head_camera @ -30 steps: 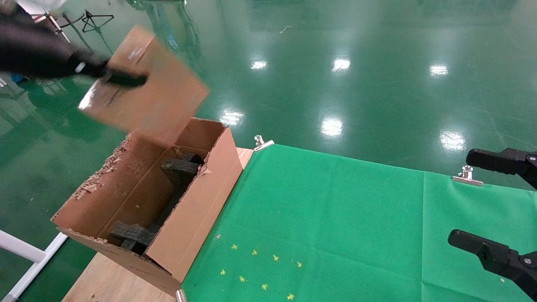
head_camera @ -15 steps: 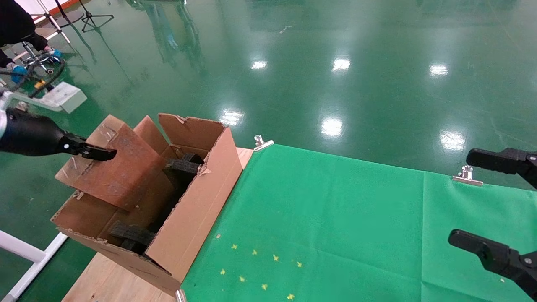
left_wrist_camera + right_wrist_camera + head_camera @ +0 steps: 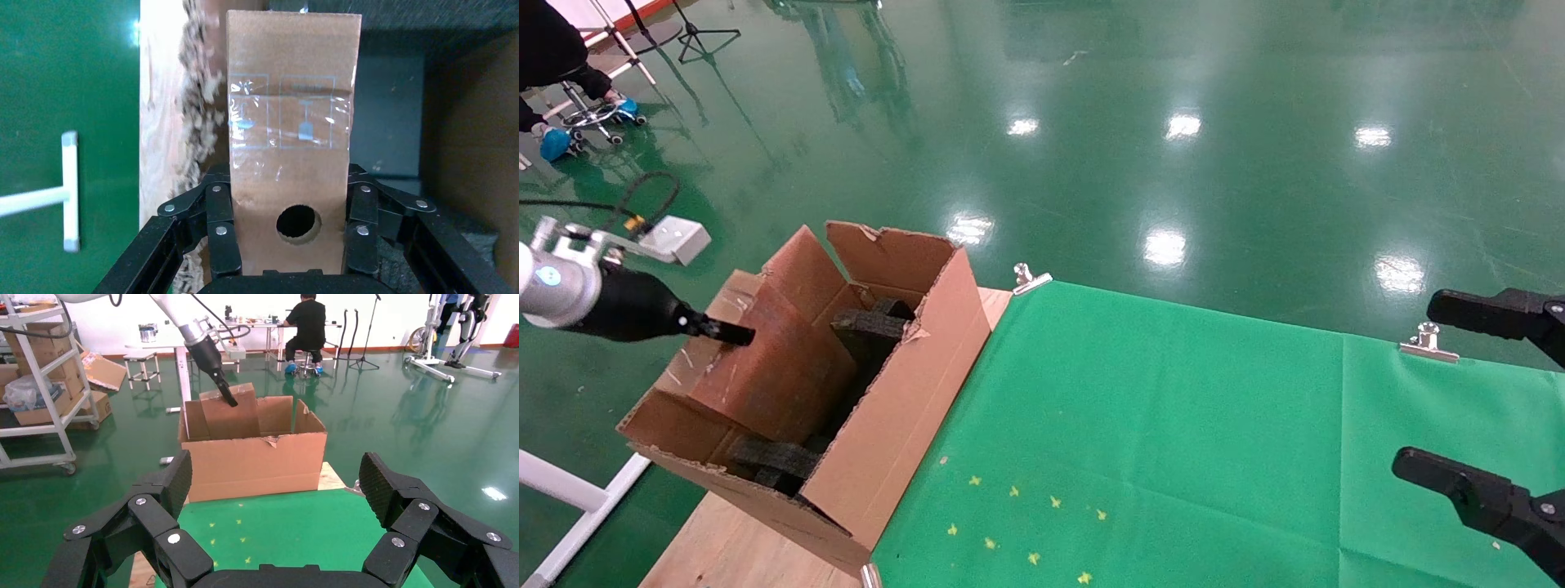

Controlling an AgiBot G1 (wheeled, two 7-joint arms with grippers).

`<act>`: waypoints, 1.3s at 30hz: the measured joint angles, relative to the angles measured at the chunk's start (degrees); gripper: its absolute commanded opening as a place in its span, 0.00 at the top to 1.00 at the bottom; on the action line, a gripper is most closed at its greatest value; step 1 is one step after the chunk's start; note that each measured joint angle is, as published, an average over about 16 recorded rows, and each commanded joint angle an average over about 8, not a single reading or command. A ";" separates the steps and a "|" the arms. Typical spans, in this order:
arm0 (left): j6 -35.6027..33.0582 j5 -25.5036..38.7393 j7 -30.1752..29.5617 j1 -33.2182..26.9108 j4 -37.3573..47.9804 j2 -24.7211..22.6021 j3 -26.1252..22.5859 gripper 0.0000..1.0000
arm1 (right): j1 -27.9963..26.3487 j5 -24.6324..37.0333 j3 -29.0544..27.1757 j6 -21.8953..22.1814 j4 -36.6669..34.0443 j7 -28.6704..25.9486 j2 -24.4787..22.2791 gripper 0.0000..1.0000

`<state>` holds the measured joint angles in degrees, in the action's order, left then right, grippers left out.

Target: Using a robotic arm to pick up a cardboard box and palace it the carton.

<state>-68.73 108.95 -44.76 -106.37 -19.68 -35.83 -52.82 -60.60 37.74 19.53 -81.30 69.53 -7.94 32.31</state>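
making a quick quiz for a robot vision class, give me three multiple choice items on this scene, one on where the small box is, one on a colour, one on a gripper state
1. Where is the small box?
A. partway inside the big carton
B. flat on the cloth
C. on the floor

2. What colour is the table cloth?
A. red
B. green
C. white

3. How is the left gripper?
A. open and empty
B. shut on the small box
C. out of view

Answers:
1 A, its lower end sits below the carton's rim in the head view.
2 B, the cloth is green.
3 B, the left wrist view shows fingers pressed on both sides of the box.

The right gripper hangs open over the cloth.
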 measured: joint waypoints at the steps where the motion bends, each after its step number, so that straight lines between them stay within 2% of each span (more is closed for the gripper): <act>1: 0.45 0.13 0.35 0.13 1.49 -0.62 -0.10 1.00 | 0.00 0.00 0.00 0.00 0.00 0.00 0.00 0.00; 4: 1.59 0.45 1.38 0.50 5.31 -2.26 -0.36 1.00 | 0.00 0.00 0.00 0.00 0.00 0.00 0.00 0.00; 12: 3.06 1.10 3.18 1.07 11.57 -5.00 -0.95 0.00 | 0.01 0.00 -0.01 0.01 -0.01 0.00 -0.01 0.00; 20: 3.03 1.45 3.47 1.24 12.94 -5.55 -1.18 0.00 | 0.01 0.00 -0.01 0.02 -0.02 0.00 -0.01 0.00; 39: 2.68 0.52 4.15 -0.40 10.15 -4.46 -0.31 0.00 | 0.01 -0.01 -0.01 0.02 -0.02 0.00 -0.01 0.00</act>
<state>-66.05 109.47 -40.61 -106.77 -9.53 -40.29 -53.14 -60.59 37.73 19.52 -81.28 69.51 -7.93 32.30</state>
